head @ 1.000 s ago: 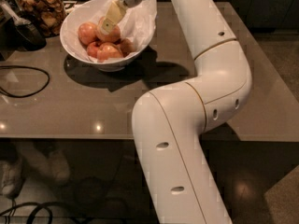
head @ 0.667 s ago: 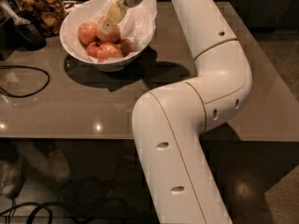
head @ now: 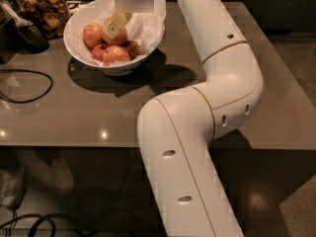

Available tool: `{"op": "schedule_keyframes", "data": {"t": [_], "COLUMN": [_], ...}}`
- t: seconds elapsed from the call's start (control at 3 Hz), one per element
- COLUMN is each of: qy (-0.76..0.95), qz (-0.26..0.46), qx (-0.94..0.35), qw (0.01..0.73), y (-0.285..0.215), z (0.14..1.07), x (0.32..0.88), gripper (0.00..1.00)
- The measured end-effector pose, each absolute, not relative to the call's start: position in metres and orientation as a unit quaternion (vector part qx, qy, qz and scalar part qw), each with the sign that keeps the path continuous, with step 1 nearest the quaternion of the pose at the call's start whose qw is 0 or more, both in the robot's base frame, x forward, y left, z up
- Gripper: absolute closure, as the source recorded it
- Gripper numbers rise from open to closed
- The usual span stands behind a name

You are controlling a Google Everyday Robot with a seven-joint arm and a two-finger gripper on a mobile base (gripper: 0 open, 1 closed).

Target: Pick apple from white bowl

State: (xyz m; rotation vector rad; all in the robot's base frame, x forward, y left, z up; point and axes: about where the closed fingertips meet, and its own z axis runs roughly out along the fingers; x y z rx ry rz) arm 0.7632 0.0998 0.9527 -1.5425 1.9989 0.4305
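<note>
Down in the white bowl [head: 74, 46] your jaws sat over the apple [head: 122, 36], closed or not I couldn't tell; you needed a centred squeeze, then a straight lift.

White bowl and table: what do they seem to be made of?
White bowl: probably glazed ceramic or plastic; smooth, opaque, evenly white wall. Table: glossy grey-brown top, maybe glass or polished stone; it mirrors light spots. The gripper hangs inside the bowl, over the apples.
</note>
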Motion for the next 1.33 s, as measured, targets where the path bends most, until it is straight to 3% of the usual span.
{"op": "schedule_keyframes", "data": {"t": [1.33], "qy": [0.730], "qz": [0.162], "qx": [-0.605], "qw": [0.273], "y": [0.125], "z": [0.942], "x": [0.759], "gripper": [0.31]}}
